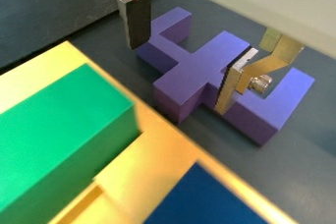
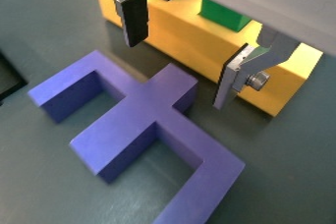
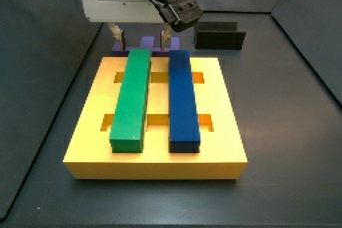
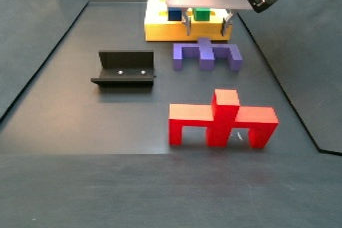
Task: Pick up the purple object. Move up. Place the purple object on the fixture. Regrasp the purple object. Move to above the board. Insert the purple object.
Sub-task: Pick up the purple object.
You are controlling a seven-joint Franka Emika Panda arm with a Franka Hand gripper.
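Both wrist views look steeply down past the hand [image 1: 197, 56] from opposite sides, close to the purple object [image 2: 138, 120] and yellow board [image 1: 79, 159]. Both side views sit high and farther off, facing each other across the tabletop [image 4: 94, 122], sharing board [image 3: 160, 122] and hand [image 4: 203, 24].

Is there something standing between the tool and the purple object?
Nothing visible does. The tool hangs open directly above the purple object, one finger on each side of its middle bar, not yet touching it.
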